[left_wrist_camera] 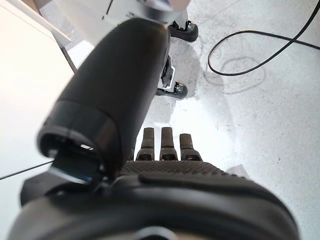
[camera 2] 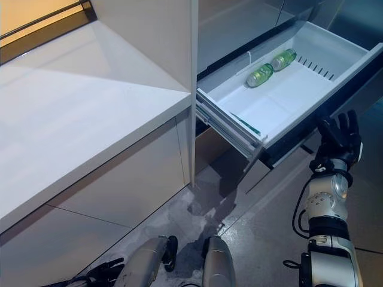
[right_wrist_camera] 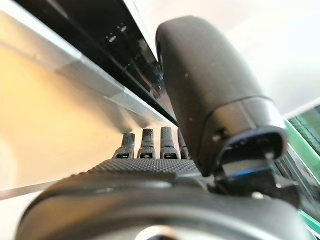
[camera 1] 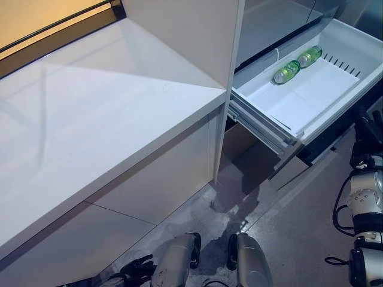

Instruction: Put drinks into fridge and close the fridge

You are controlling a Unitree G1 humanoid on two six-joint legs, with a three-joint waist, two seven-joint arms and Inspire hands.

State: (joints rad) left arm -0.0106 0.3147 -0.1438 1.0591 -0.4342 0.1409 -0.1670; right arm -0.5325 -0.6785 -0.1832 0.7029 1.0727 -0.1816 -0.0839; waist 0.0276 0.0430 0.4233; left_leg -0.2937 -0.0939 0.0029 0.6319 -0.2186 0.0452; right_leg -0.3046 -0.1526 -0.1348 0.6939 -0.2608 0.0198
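Observation:
The white fridge drawer (camera 2: 311, 110) stands pulled out at the upper right. Green drinks (camera 2: 260, 75) lie on their sides at its back; they also show in the left eye view (camera 1: 287, 72). My right hand (camera 2: 340, 139) is raised just below and in front of the drawer's dark front, with its fingers straight and holding nothing. The right wrist view shows its fingers (right_wrist_camera: 150, 142) pointing at the drawer's dark front. My left hand (left_wrist_camera: 165, 172) hangs low over the floor, fingers straight and empty.
A long white counter (camera 1: 90, 119) runs along the left, ending in a white upright panel (camera 1: 222, 107) beside the fridge. A grey panel (camera 1: 288, 170) juts out under the open drawer. Grey concrete floor (camera 1: 299, 227) lies in front.

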